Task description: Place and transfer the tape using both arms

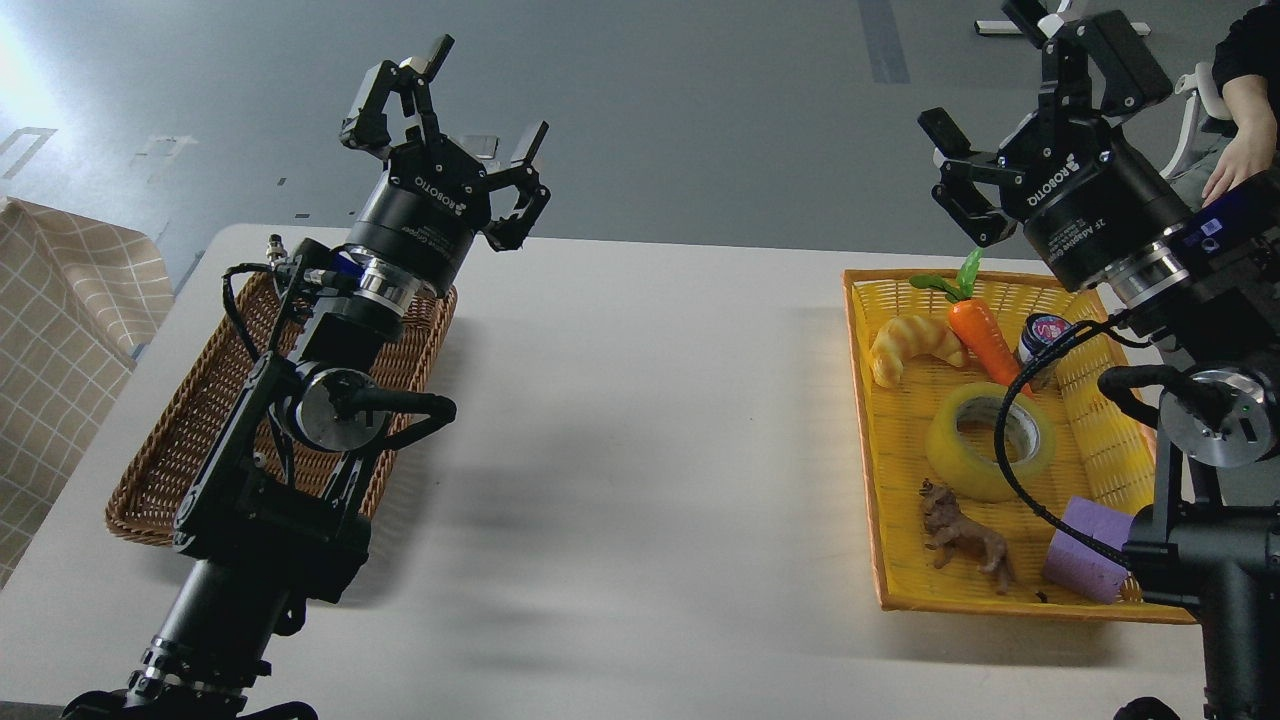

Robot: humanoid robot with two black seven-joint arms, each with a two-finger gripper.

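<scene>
White table (640,420); tape (990,440) lies in the yellow basket (870,420) at right; left gripper (470,105) and right gripper (1030,120) both spread, holding nothing

White table (640,420), grey floor (700,110) beyond, checked beige cloth (60,320) at left, glare top-left

On the white table (640,420), a brown wicker basket (190,440) sits left. Right, a yellow basket (880,420) holds a croissant (912,345), carrot (985,335), small jar (1040,340), toy animal (965,535) and purple foam cube (1085,550). A checked cloth (60,330) lies far left.
</scene>
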